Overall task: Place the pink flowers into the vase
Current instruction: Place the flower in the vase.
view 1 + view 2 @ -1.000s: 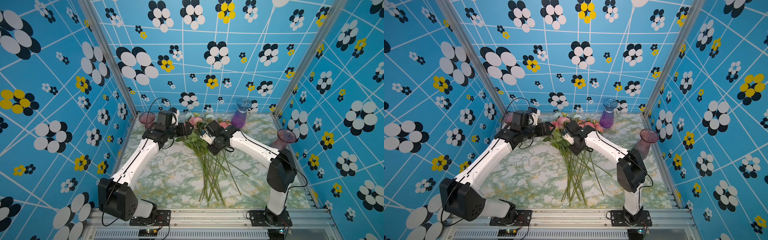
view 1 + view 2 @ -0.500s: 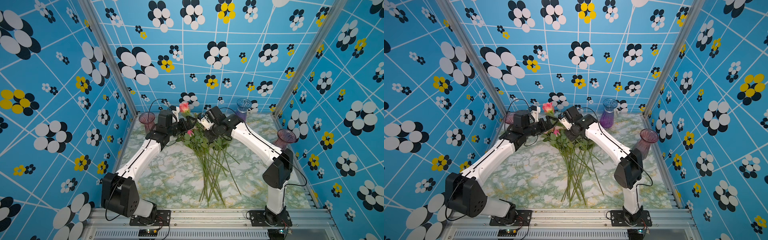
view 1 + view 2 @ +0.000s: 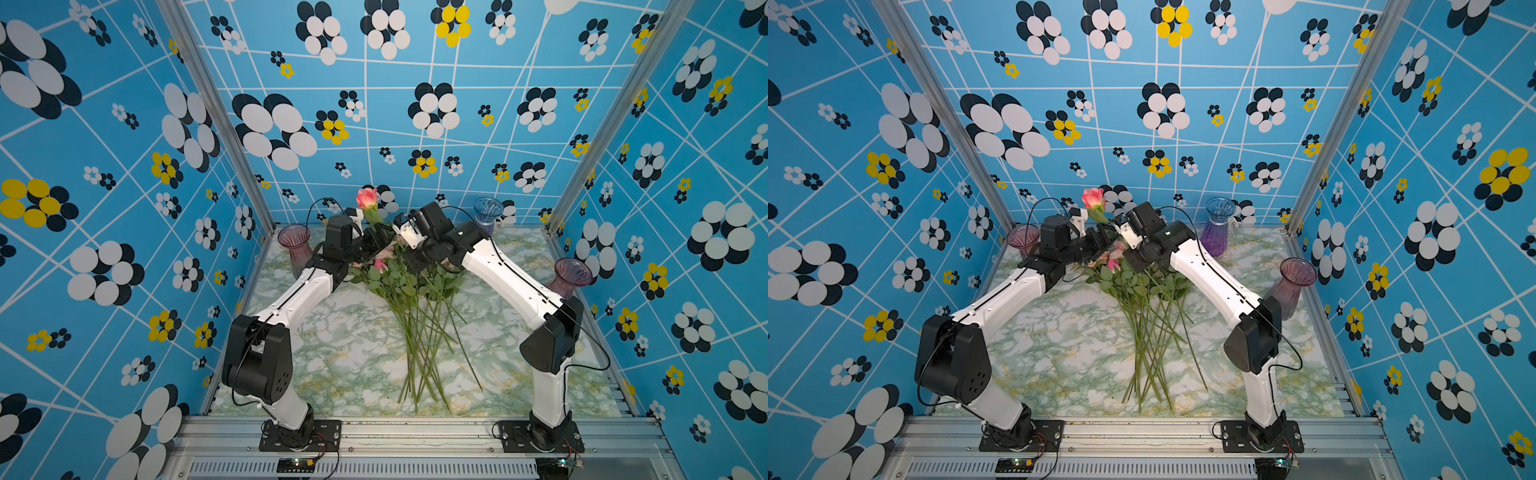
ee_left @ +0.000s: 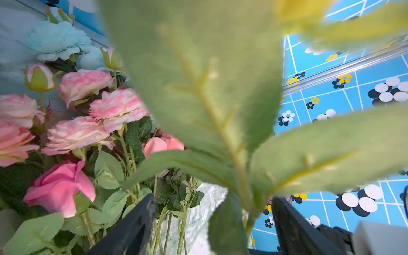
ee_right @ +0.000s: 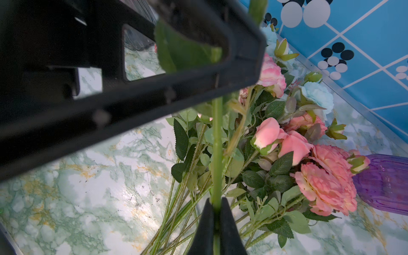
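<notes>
My right gripper [image 5: 217, 206] is shut on the green stem of one pink rose [image 3: 367, 198], and holds it upright above the pile in both top views [image 3: 1093, 197]. My left gripper [image 4: 214, 212] is open around the same stem higher up. Its black fingers [image 5: 154, 88] stand on either side, and blurred leaves [image 4: 209, 99] fill its view. The other pink flowers [image 3: 399, 274] lie in a bunch on the marble table [image 3: 340, 332], stems toward the front. A pink vase [image 3: 294, 249] stands back left, a blue-purple vase [image 3: 487, 214] at the back, and a purple-pink vase [image 3: 571, 278] at the right.
Pale blue flowers [image 4: 55, 39] and green-cased buds [image 4: 39, 77] lie among the blooms at the back of the bunch. The patterned blue walls [image 3: 124, 208] close in the left, back and right sides. The blue-purple vase [image 5: 386, 183] stands close beside the blooms.
The right gripper has lifted one pink rose out of the bunch and raised it upright. The left gripper has moved in around its stem and its jaws have narrowed.
</notes>
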You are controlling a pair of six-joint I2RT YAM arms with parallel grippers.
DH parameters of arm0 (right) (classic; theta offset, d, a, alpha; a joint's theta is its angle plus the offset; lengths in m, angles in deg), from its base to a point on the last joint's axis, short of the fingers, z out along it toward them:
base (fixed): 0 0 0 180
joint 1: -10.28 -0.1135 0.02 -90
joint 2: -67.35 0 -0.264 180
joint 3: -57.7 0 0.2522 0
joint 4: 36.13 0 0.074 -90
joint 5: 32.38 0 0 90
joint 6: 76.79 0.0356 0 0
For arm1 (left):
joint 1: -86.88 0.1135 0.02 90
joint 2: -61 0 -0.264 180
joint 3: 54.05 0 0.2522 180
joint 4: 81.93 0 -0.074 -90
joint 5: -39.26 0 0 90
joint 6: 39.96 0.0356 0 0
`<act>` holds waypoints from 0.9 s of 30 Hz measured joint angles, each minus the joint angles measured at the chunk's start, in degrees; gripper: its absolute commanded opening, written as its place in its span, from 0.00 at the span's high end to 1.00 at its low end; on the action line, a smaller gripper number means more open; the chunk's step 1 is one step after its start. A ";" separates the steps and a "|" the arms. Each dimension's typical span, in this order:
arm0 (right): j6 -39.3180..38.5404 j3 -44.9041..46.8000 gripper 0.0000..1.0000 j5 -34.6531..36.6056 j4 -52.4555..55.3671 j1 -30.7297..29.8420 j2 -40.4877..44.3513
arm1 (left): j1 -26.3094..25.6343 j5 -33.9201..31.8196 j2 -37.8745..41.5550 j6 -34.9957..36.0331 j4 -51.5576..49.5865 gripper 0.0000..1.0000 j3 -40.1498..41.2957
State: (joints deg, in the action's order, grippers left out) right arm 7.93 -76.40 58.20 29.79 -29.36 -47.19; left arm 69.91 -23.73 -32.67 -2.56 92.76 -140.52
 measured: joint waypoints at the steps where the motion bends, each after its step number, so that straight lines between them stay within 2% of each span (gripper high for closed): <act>1: 0.15 0.00 1.00 -0.11 0.00 0.00 -0.15 | -0.04 0.02 -0.22 -0.33 0.37 0.29 -0.26; 8: 1.38 -1.88 1.00 -1.57 -0.04 0.63 -1.31 | -1.03 0.02 -2.49 -1.27 2.38 0.42 -1.31; 17: 2.23 -3.89 1.00 -2.67 -0.04 1.44 -3.08 | -1.55 0.07 -4.39 -1.88 2.99 0.76 -2.54; 20: 2.95 -4.52 1.00 -2.73 0.02 1.73 -3.93 | -1.88 0.17 -4.55 -1.66 3.45 0.80 -3.39; 27: 4.07 -7.34 1.00 -2.82 0.85 2.43 -4.85 | -2.56 0.74 -5.68 -0.70 3.37 0.98 -5.09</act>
State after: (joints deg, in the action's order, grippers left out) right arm 11.99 -83.74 55.38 30.64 -26.94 -52.04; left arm 67.35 -22.99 -38.35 -3.26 96.12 -145.61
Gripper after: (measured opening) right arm 0.074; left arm 0.066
